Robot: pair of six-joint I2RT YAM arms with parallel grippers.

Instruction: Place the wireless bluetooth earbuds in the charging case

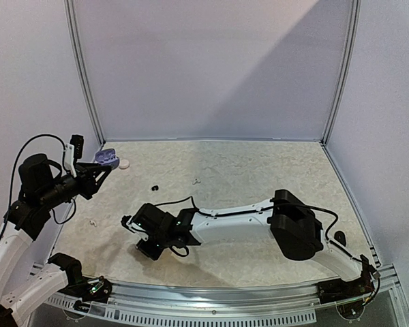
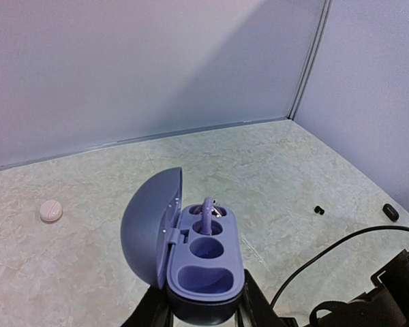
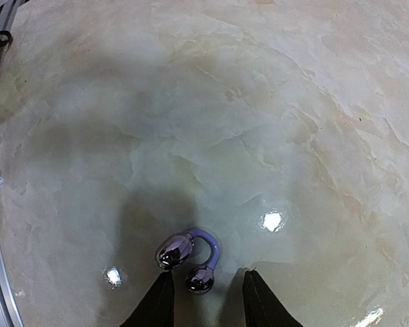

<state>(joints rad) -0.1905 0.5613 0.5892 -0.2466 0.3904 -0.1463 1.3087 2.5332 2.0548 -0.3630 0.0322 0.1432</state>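
Near the front edge of the table [image 3: 273, 102], the right gripper [image 3: 206, 275] is held low with its fingers parted. A lilac earbud [image 3: 175, 250] with two silvery ends is seen lying on the surface just off the fingertips, not clamped. Farther back on the left, the open charging case [image 2: 206, 269] is clenched at its base by the left gripper [image 2: 204, 312], with its lid tilted up to the left. A second earbud [image 2: 206, 210] is seated in its far pocket. Beyond, to the left, a white round piece [image 2: 51, 212] is seen on the table.
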